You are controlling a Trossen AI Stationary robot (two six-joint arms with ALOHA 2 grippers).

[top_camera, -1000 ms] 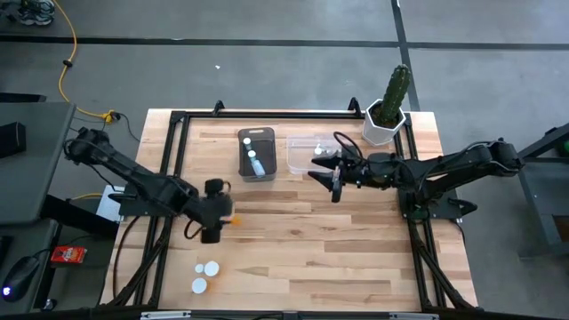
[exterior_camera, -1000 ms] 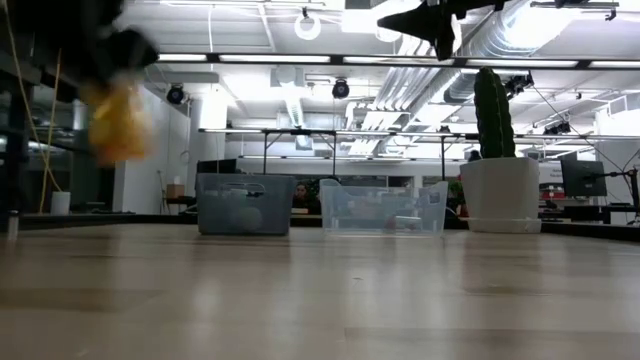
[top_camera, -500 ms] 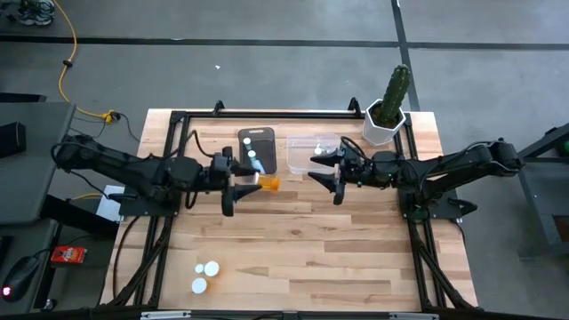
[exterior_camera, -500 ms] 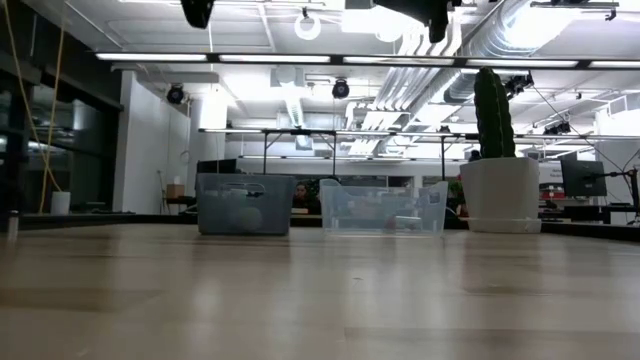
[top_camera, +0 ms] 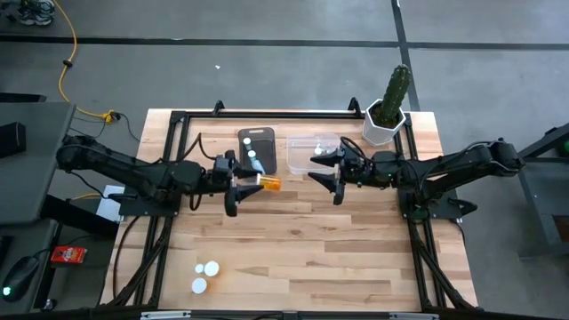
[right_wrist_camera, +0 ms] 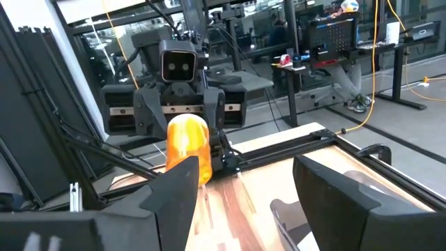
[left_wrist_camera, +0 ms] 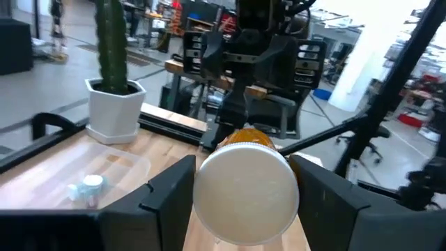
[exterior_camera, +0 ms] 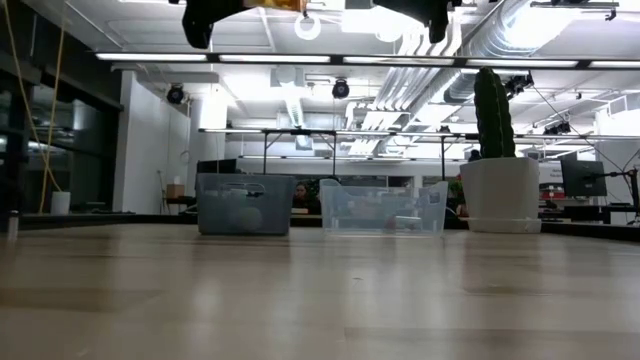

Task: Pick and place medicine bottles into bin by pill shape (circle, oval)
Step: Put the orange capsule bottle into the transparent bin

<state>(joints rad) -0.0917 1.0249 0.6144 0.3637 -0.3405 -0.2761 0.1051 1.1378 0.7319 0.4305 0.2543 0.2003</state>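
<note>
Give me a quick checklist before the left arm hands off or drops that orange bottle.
1. Left gripper shut on the translucent orange, white-capped medicine bottle: ok.
2. Bottle held above the wooden table: ok.
3. Bottle over the dark grey bin: not ok, it is beside it.
4. Right gripper open, facing the bottle: ok.
5. Pill shape readable: cannot tell.
6. Clear plastic bin unobstructed: not ok, right gripper overlaps it.

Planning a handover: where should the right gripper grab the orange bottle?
Probably the orange bottle by its bare end, approached straight from the right: the left gripper clamps the cap end, leaving the body sticking out level toward the open right gripper.
</note>
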